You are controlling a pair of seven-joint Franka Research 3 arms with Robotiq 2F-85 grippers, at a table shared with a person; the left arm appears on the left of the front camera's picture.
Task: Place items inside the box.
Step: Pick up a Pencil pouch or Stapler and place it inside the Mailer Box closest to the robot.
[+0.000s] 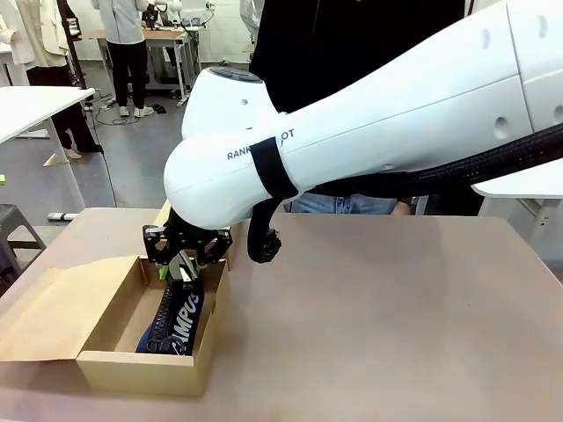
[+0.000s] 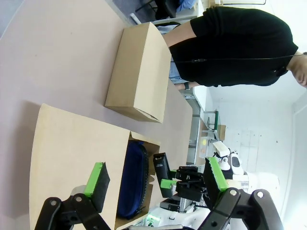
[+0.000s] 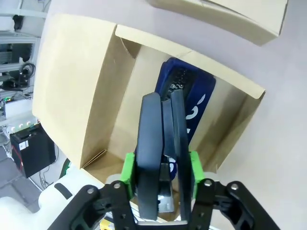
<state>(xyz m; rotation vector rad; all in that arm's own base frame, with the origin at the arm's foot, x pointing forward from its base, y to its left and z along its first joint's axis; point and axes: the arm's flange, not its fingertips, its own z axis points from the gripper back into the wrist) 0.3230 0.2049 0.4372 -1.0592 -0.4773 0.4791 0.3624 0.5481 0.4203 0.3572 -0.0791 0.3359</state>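
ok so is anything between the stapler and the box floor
Only the navy pouch lying along one side of the box; the stapler in the right fingers hangs partly over it, with bare floor beside.

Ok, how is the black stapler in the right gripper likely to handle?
The black stapler looks rigid, standing straight between the pads of the right gripper. Its smooth, narrow sides could slip. Released, it would likely tip flat onto the navy pouch in the box.

I saw my right arm (image 1: 396, 114) as a smooth white shell with dark lettering (image 1: 259, 145), a black strap (image 1: 274, 167) and ribbed black cable (image 1: 493, 163); my left gripper (image 2: 157, 179) and right gripper (image 3: 159, 165) were black, green-padded.
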